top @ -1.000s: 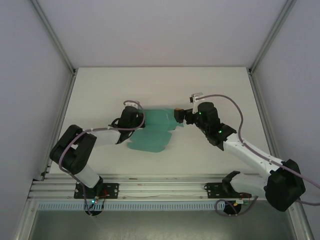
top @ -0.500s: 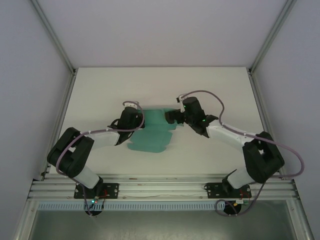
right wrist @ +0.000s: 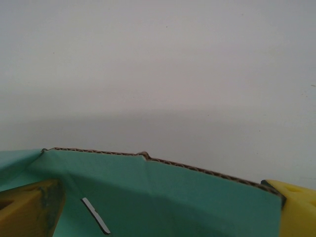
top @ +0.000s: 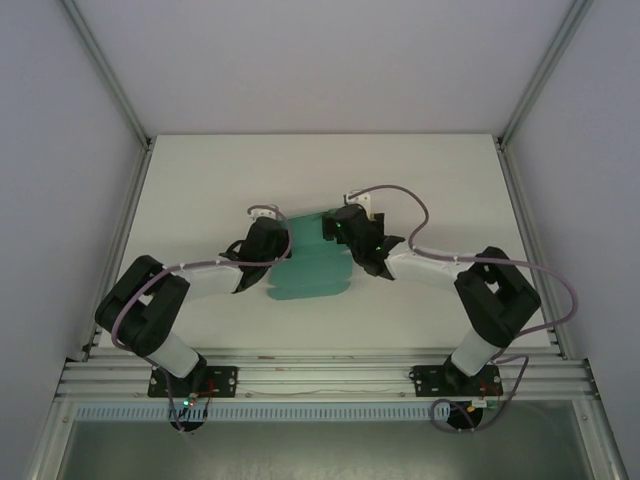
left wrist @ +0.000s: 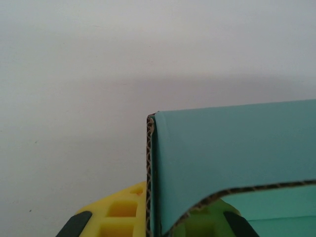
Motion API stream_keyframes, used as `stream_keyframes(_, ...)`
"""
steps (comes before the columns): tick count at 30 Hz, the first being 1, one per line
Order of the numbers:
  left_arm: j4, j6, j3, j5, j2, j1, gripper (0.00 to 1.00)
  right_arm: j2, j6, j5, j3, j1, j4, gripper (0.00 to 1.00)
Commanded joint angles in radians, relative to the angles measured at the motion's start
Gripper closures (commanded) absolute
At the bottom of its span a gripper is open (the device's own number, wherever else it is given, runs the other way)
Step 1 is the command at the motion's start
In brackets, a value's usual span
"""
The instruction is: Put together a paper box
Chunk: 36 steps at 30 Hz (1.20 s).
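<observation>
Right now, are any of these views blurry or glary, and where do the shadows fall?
Top external: soft, even light, no glare on the paper box, fine detail a little soft. Left wrist: the box's corrugated edge is sharp, and a broad, soft shadow lies across the table behind it. Right wrist: the card edge is crisp, with a faint shadow band on the table beyond.

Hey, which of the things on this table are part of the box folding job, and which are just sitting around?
Part of the job: paper box, teal card partly folded; left gripper, shut on its edge; right gripper, open at its flap.
Just there: white table; metal rail at the near edge.
</observation>
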Motion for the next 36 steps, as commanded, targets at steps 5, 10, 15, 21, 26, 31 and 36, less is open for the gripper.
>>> stream_keyframes(5, -0.074, -0.036, 0.027, -0.083, -0.050, -0.015, 1.00, -0.174, 0.007, 0.023, -0.098, 0.002, -0.034, 0.00)
stream_keyframes(10, -0.095, -0.035, 0.025, -0.103, -0.072, -0.015, 1.00, -0.366, 0.017, -0.001, -0.224, 0.000, -0.192, 0.00)
stream_keyframes(15, -0.084, -0.039, 0.032, -0.088, -0.078, -0.014, 1.00, -0.458, 0.081, -0.078, -0.301, -0.031, -0.308, 0.00)
stream_keyframes(21, -0.082, -0.022, 0.038, -0.067, -0.080, -0.014, 1.00, -0.432, 0.133, -0.123, -0.340, -0.079, -0.238, 0.00)
stream_keyframes(26, -0.077, -0.018, 0.035, -0.052, -0.083, -0.014, 1.00, -0.340, 0.110, -0.150, -0.294, -0.092, -0.170, 0.00)
stream_keyframes(31, -0.077, -0.021, 0.033, -0.040, -0.085, -0.014, 1.00, -0.239, 0.093, -0.173, -0.223, -0.092, -0.121, 0.00)
stream_keyframes(36, -0.075, -0.020, 0.030, -0.036, -0.084, -0.014, 1.00, -0.194, 0.067, -0.222, -0.184, -0.093, -0.074, 0.00)
